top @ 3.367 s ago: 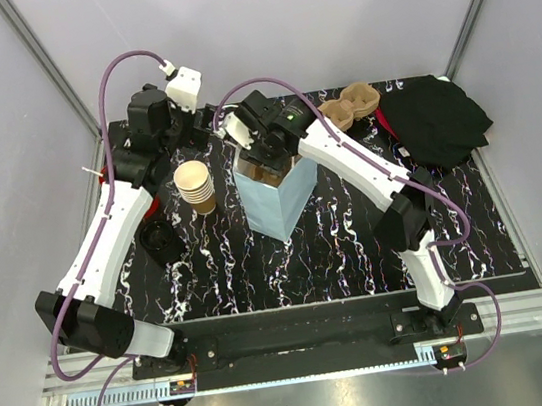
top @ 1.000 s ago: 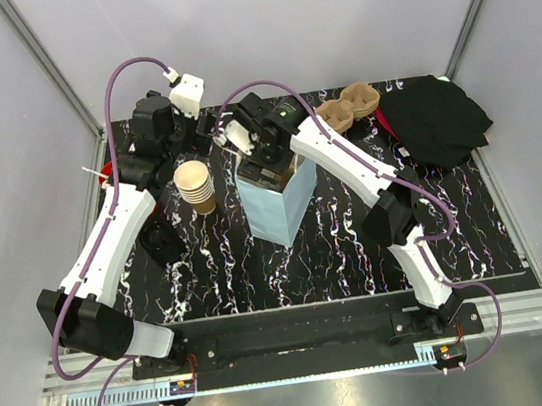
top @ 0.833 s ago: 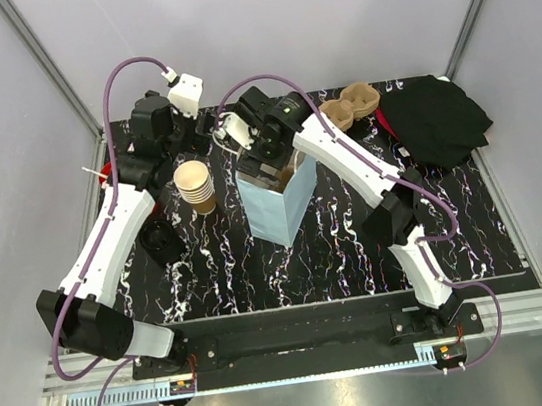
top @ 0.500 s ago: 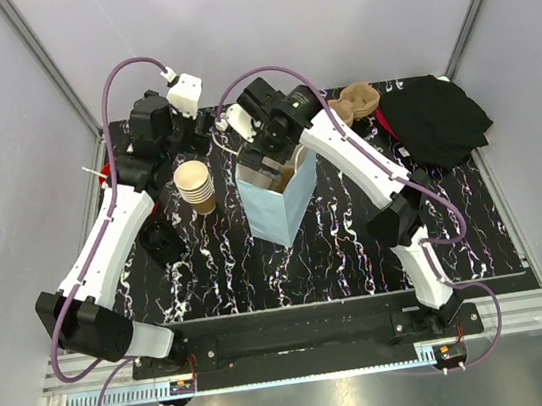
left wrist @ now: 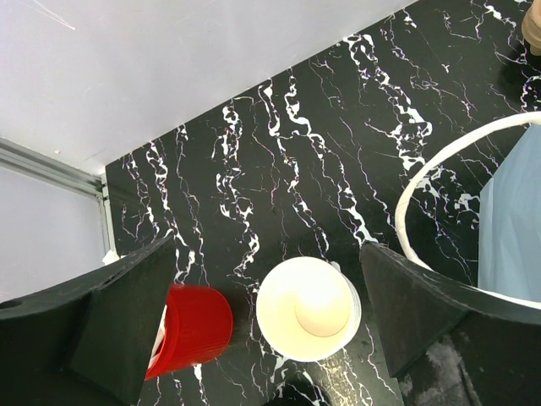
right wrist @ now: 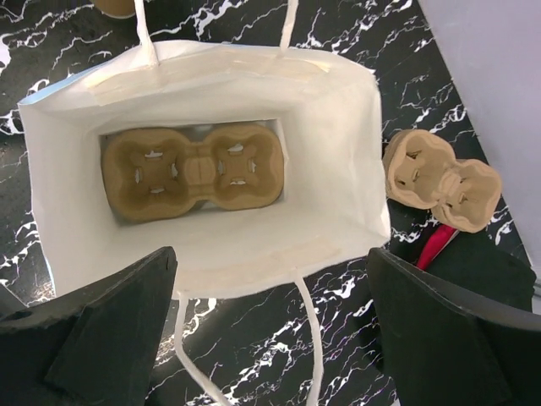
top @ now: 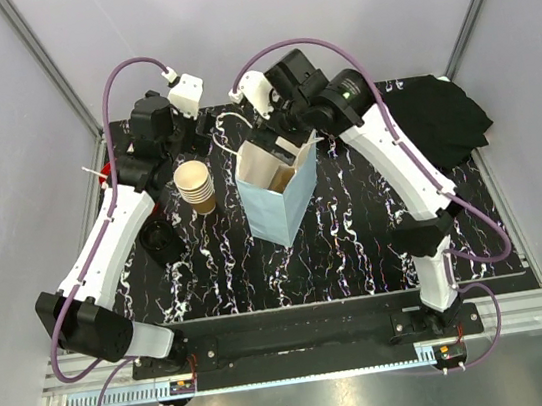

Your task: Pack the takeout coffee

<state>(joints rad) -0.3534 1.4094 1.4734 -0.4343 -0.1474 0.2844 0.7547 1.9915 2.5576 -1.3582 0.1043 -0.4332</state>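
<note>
The takeout coffee is out of view. An open pale-blue paper bag (top: 276, 200) stands mid-table. Its white inside (right wrist: 330, 135) holds a brown pulp cup carrier (right wrist: 194, 169) lying flat on the bottom. My right gripper (right wrist: 272, 254) hovers open above the bag's mouth (top: 285, 125) with nothing between its fingers. A stack of nested tan cups (top: 195, 185) stands left of the bag. Open and empty, my left gripper (left wrist: 267, 254) hangs above this stack (left wrist: 308, 309).
A red cup (left wrist: 190, 326) lies left of the stack. Black lids (top: 160, 241) sit near the left arm. A second pulp carrier (right wrist: 441, 182) rests right of the bag, by a red item (right wrist: 435, 245) and a black cloth (top: 436, 119). The bag's white handle (left wrist: 439, 169) loops near the left gripper.
My right gripper has risen out of the bag and drawn back, opening fully. The carrier stays inside the bag. The left arm has hardly moved.
</note>
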